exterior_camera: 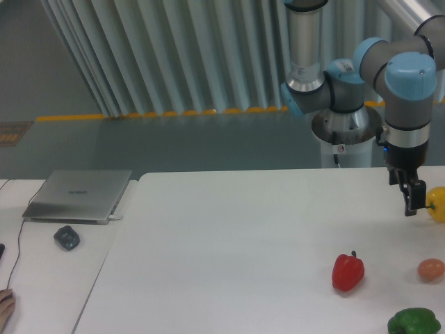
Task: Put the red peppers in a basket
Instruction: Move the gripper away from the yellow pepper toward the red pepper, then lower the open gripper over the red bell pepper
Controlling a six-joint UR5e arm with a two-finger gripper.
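Note:
The red pepper (348, 271), glossy with a short dark stem, stands on the white table (229, 250) at the right front. My gripper (411, 198) hangs above the table at the far right, up and to the right of the red pepper and well apart from it. It is well above the height of a yellow pepper (437, 204). Its dark fingers overlap from this side, so the gap between them does not show. No basket is in view.
A green pepper (414, 322) lies at the bottom right corner and a small orange fruit (431, 268) sits right of the red pepper. A closed laptop (78, 196) and a dark mouse (67, 237) rest on the left table. A hand (5, 306) shows at the bottom left.

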